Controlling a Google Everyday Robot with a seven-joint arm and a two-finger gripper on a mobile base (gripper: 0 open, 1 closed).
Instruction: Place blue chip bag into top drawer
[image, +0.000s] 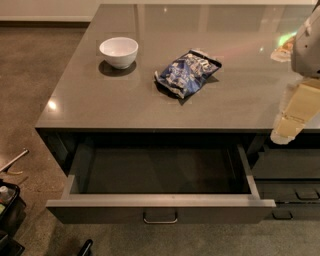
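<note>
The blue chip bag (187, 72) lies crinkled on the grey countertop (150, 105), right of centre, with its black edge towards the back right. The top drawer (160, 202) is pulled wide open below the counter's front edge; its dark inside holds nothing and its metal bar handle (160, 218) is centred on the front. My gripper (292, 117) hangs at the far right of the view, over the counter's front right edge. It is well to the right of the bag and apart from it, above the drawer's right corner.
A white bowl (119, 51) stands on the counter at the back left of the bag. Narrower closed drawer fronts (290, 192) sit right of the open drawer. A cart or bin (7, 205) stands on the floor at the lower left.
</note>
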